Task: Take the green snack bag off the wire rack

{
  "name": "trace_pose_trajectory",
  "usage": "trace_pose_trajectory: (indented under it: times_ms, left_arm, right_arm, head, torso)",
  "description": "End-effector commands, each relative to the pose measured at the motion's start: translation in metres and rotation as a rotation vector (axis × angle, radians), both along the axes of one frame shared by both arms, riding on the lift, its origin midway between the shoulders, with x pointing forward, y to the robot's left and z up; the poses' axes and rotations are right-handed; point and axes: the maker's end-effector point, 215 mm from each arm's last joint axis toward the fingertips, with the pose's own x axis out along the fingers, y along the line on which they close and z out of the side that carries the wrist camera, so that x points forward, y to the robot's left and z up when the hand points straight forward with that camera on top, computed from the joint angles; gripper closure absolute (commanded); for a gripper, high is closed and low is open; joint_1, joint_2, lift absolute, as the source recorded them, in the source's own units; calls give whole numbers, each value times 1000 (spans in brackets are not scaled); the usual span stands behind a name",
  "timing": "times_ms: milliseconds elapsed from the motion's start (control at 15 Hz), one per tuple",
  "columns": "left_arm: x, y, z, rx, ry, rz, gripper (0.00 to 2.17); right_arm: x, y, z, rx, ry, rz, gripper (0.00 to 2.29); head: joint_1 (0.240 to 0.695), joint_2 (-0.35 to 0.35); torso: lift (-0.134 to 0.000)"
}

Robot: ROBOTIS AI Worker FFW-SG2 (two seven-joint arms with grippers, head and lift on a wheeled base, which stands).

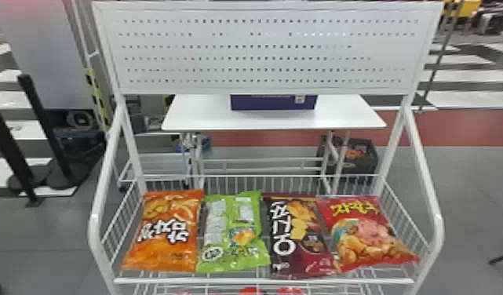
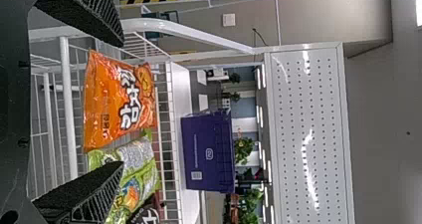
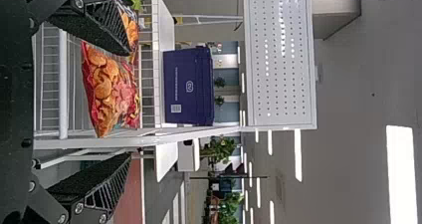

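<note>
We spot Korean lettering on orange bag, green bag, dark bag, red bag, white label on purple box

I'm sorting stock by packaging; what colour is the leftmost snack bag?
The leftmost snack bag is orange; the head view shows it best.

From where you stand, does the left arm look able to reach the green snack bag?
Probably yes: the left gripper is open and nothing lies over the green bag, though the orange bag sits close beside it.
</note>
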Motion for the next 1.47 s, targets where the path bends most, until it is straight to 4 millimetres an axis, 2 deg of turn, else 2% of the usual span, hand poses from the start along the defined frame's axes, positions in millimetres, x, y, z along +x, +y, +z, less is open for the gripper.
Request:
trace_pose_trajectory:
  times_ms: [0, 600, 800, 1000, 1200, 1400]
  left_arm:
    - [0, 1, 0, 0, -1, 1, 33]
    - [3, 5, 1, -7, -1, 8, 33]
    - [17, 3, 0, -40, -12, 15, 46]
    - [47, -27, -9, -100, -11, -30, 46]
    - [92, -74, -42, -118, 69, -83, 43]
    - [137, -115, -61, -114, 107, -110, 46]
  right_arm:
    - [0, 0, -1, 1, 2, -1, 167]
    - [-1, 1, -2, 1, 5, 3, 167]
    - [-1, 1, -3, 1, 7, 3, 167]
    - [0, 2, -4, 3, 7, 4, 167]
    - [1, 3, -6, 4, 8, 4, 167]
    - [3, 3, -13, 4, 19, 1, 167]
  head:
    - [499, 0]
    - [499, 0]
    - [499, 0]
    - [499, 0]
    - [499, 0]
    - [499, 0]
  torso:
    - [0]
    - [0]
    - [0]
    - [0]
    - [0]
    - [0]
